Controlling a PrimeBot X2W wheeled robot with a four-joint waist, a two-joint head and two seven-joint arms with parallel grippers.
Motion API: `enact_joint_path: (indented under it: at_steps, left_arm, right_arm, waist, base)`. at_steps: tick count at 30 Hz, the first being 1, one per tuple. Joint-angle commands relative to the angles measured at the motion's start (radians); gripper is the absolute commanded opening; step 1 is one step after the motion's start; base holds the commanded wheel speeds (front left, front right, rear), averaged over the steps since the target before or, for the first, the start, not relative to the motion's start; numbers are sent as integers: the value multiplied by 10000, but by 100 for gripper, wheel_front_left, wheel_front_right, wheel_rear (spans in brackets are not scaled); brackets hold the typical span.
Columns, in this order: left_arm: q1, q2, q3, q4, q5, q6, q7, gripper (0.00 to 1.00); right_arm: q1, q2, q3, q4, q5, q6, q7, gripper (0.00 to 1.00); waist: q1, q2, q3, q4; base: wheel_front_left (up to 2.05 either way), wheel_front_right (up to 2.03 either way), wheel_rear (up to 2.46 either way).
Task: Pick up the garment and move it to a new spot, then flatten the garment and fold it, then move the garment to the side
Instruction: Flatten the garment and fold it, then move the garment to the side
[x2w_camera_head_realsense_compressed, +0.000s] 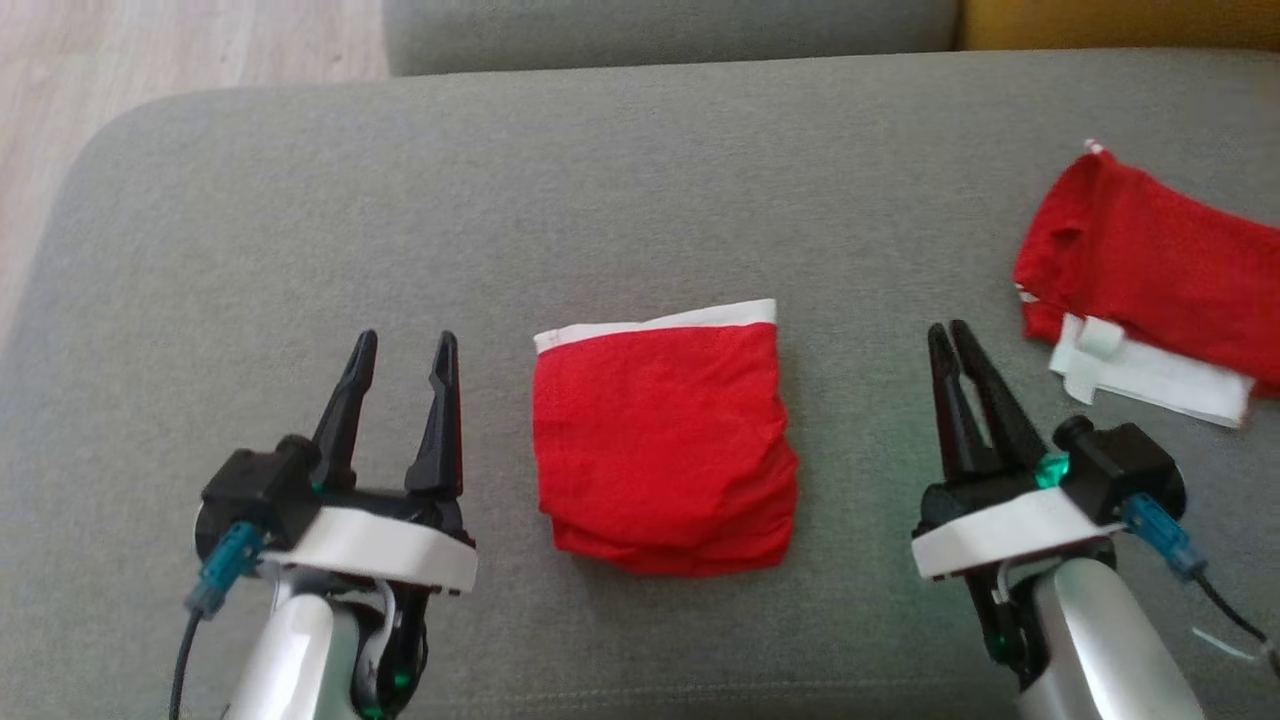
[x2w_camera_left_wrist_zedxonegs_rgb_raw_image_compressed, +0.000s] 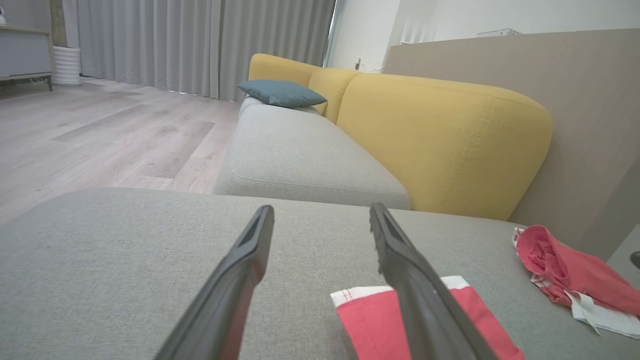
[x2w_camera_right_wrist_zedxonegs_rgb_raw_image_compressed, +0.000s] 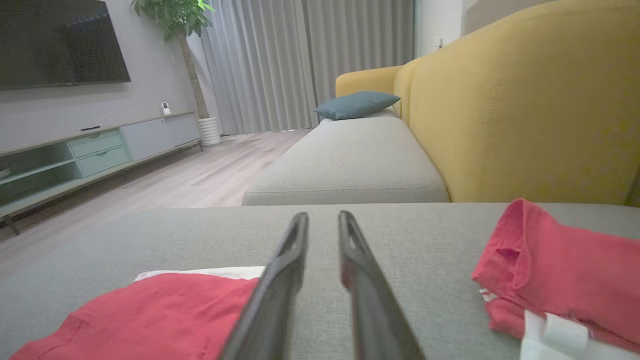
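A red garment (x2w_camera_head_realsense_compressed: 665, 440) with a white band along its far edge lies folded into a small square in the middle of the grey cushion (x2w_camera_head_realsense_compressed: 640, 180). My left gripper (x2w_camera_head_realsense_compressed: 407, 342) hovers to its left, open and empty, and the left wrist view has the garment (x2w_camera_left_wrist_zedxonegs_rgb_raw_image_compressed: 370, 320) partly behind the right finger of that gripper (x2w_camera_left_wrist_zedxonegs_rgb_raw_image_compressed: 322, 210). To the garment's right, my right gripper (x2w_camera_head_realsense_compressed: 948, 328) has its fingers nearly together with nothing between them. In the right wrist view the garment (x2w_camera_right_wrist_zedxonegs_rgb_raw_image_compressed: 150, 315) lies left of this gripper (x2w_camera_right_wrist_zedxonegs_rgb_raw_image_compressed: 323, 216).
Another red and white garment (x2w_camera_head_realsense_compressed: 1150, 270) lies crumpled at the cushion's far right edge. The cushion drops off to wooden floor (x2w_camera_head_realsense_compressed: 150, 50) at the far left. A yellow backrest (x2w_camera_left_wrist_zedxonegs_rgb_raw_image_compressed: 440, 140) and another grey seat (x2w_camera_left_wrist_zedxonegs_rgb_raw_image_compressed: 300, 155) lie beyond.
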Motion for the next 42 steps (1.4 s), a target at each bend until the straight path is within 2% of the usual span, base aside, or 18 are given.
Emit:
enact_joint_path:
  at_steps: [1, 11, 20, 31, 39, 42]
  left_arm:
    - [-201, 68, 410, -395, -24, 52, -53, 100]
    - [28, 68, 301, -161, 8, -32, -53, 100]
    - [-5, 68, 296, -167, 49, -88, -53, 100]
    - [-271, 68, -41, 61, 192, -98, -53, 100]
    - [-499, 68, -196, 236, 195, -115, -53, 100]
    - [-619, 68, -148, 243, 196, -151, -53, 100]
  right_arm:
    - [-36, 22, 139, -409, -39, 67, -109, 100]
    - [644, 22, -59, -328, -39, 67, -109, 100]
    - [658, 22, 209, 23, 36, 67, -109, 100]
    - [-124, 22, 1575, 1445, 1586, 67, 1041, 100]
    - [-879, 22, 2198, 2567, 3265, 67, 1396, 100]
    - [-1263, 22, 2436, 3173, 3316, 67, 1427, 100]
  waist:
    - [0, 0, -106, -177]
    - [0, 0, -204, -418]
    - [0, 0, -98, -269]
    - [0, 0, 624, 604]
    - [0, 0, 1180, 1251]
    - [0, 0, 1320, 1410]
  base:
    - [0, 0, 0]
    - [0, 0, 0]
    - [0, 0, 0]
    - [0, 0, 0]
    - [0, 0, 0]
    - [0, 0, 0]
